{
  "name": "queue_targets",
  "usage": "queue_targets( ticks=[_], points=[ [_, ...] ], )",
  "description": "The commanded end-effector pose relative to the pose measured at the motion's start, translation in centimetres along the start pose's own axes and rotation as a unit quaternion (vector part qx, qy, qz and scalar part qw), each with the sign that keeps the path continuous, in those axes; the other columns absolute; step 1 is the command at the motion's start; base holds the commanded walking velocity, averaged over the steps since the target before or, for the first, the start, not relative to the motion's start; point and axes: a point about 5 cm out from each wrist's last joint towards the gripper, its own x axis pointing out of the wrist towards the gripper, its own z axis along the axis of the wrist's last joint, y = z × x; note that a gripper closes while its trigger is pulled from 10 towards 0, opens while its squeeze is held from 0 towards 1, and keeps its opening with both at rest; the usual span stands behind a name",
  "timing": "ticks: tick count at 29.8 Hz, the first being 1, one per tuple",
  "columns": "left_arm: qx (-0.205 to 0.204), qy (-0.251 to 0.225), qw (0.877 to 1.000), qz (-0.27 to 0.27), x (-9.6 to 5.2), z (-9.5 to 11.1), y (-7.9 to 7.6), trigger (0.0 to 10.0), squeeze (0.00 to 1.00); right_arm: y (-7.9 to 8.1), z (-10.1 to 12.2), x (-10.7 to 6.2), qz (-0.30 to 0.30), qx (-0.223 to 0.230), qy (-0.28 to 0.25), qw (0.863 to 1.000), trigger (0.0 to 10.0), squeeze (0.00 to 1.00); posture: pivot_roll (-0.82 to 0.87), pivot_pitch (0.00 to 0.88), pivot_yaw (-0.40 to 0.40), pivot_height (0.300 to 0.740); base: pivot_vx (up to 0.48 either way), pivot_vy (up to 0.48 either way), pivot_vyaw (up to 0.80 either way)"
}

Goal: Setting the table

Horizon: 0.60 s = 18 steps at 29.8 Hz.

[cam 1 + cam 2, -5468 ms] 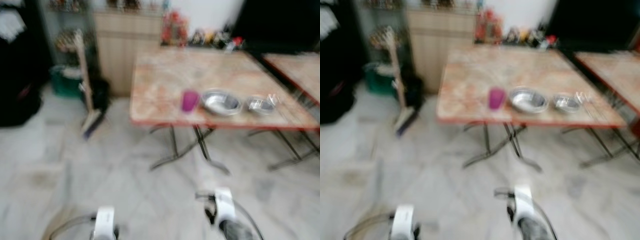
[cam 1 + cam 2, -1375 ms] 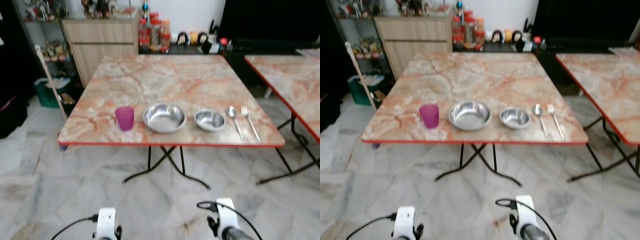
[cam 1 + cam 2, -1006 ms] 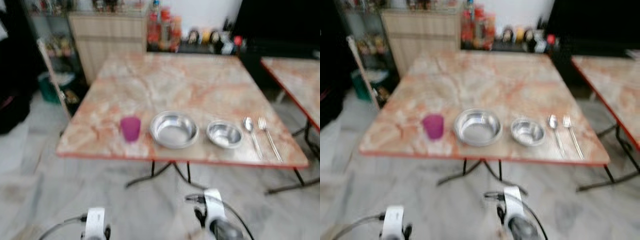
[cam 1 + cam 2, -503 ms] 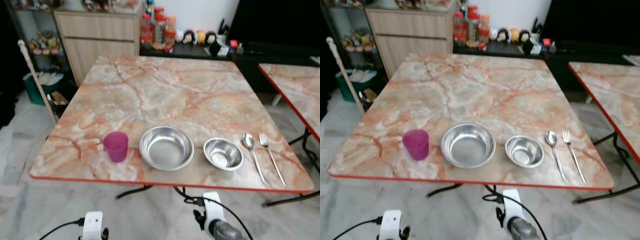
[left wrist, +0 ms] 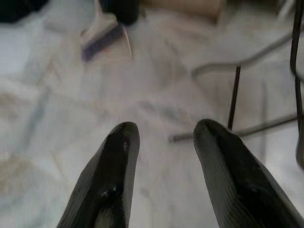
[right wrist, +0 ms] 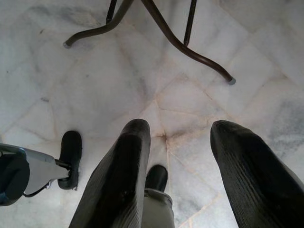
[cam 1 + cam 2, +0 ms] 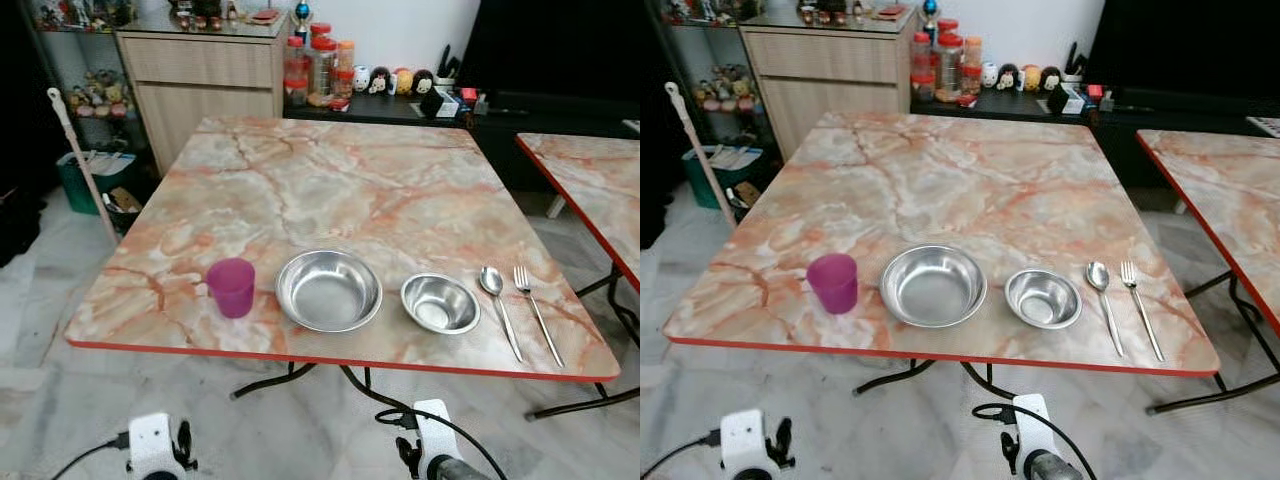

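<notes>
Both arms are cut off at the lower edge of the head views, their grippers partly in sight there. On the marble table [image 7: 330, 180], a row near the front edge runs left to right: purple cup [image 7: 231, 287], large steel bowl [image 7: 328, 290], small steel bowl [image 7: 440, 303], spoon [image 7: 498, 304], fork [image 7: 536, 310]. The left gripper [image 5: 161, 135] and right gripper [image 6: 178, 135] hang over the floor, fingers spread apart and holding nothing.

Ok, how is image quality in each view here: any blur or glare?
Both eye views: sharp, evenly lit, soft reflections in the large steel bowl. Left wrist view: blurred, the floor soft behind the left end effector. Right wrist view: crisp floor tiles past the right end effector.
</notes>
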Motion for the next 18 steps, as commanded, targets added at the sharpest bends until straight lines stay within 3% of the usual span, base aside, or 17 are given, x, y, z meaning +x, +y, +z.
queue_targets(
  ticks=[1, 5, 6, 7, 12, 14, 18],
  points=[
    [0.001, -0.047, 0.999, 0.007, -0.1, 1.8, -0.3, 10.0, 0.00, -0.2, 0.4, 0.0, -0.003, -0.005, -0.002, 1.000, 10.0, 0.00, 0.15, 0.000, -0.064, 0.740, 0.000, 0.000, 0.00],
    [-0.010, -0.087, 0.996, 0.020, -0.9, 3.5, -0.4, 10.0, 0.00, -0.1, 0.4, 0.1, -0.001, -0.006, -0.002, 1.000, 10.0, 0.00, 0.16, 0.000, -0.067, 0.740, 0.000, 0.000, 0.00],
    [-0.015, -0.094, 0.995, 0.021, -1.0, 3.9, -0.4, 10.0, 0.75, 0.0, 0.4, 0.1, 0.000, -0.007, -0.002, 1.000, 10.0, 0.00, 0.16, 0.000, -0.068, 0.740, 0.000, 0.000, 0.00],
    [-0.018, -0.098, 0.995, 0.021, -1.1, 4.1, -0.4, 10.0, 1.00, 0.0, 0.4, 0.1, 0.000, -0.007, -0.001, 1.000, 10.0, 0.00, 0.17, 0.000, -0.069, 0.740, 0.000, 0.000, 0.00],
    [-0.024, -0.127, 0.991, 0.020, -1.1, 6.4, -0.7, 10.0, 1.00, 0.2, 0.4, 0.1, 0.005, -0.012, 0.000, 1.000, 10.0, 0.00, 0.18, 0.000, -0.076, 0.740, 0.000, 0.000, 0.00],
    [-0.037, -0.168, 0.985, 0.026, -0.5, 9.2, -0.9, 10.0, 1.00, 0.5, 0.5, 0.1, 0.008, -0.013, 0.000, 1.000, 10.0, 0.00, 0.18, 0.000, -0.073, 0.740, 0.000, 0.000, 0.00],
    [-0.040, -0.178, 0.983, 0.036, -0.3, 10.2, -0.7, 10.0, 1.00, 0.5, 0.5, 0.1, 0.008, -0.012, -0.001, 1.000, 10.0, 0.00, 0.18, 0.000, -0.073, 0.740, 0.000, 0.000, 0.00]
  ],
)
